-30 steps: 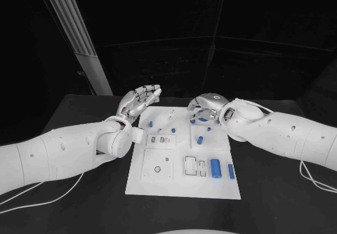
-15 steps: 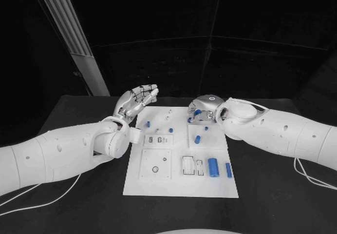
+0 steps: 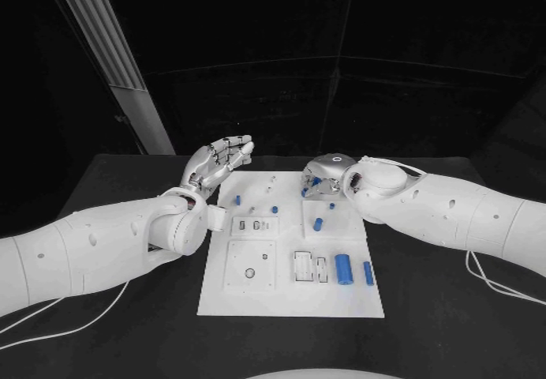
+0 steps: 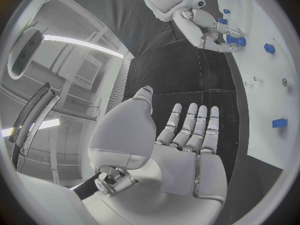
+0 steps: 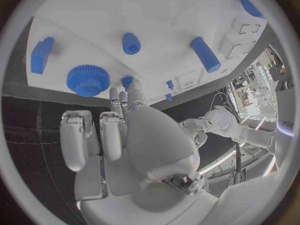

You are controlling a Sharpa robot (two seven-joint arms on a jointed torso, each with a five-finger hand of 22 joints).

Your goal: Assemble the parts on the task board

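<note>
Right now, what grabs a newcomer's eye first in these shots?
The white rectangular task board in the middle of the black table, dotted with small blue parts. The silver right hand reaches down over the board's far end, fingertips at a small blue peg beside a round blue toothed gear. The silver left hand hovers with its palm facing sideways and empty off the board's far left corner.

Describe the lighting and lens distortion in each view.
Head view: dark surroundings, the task board stands out bright and its edges run straight. Left wrist view: fisheye bends the board's edge, bright ceiling strips glare behind the left hand. Right wrist view: fisheye curves the board over the right hand.
</note>
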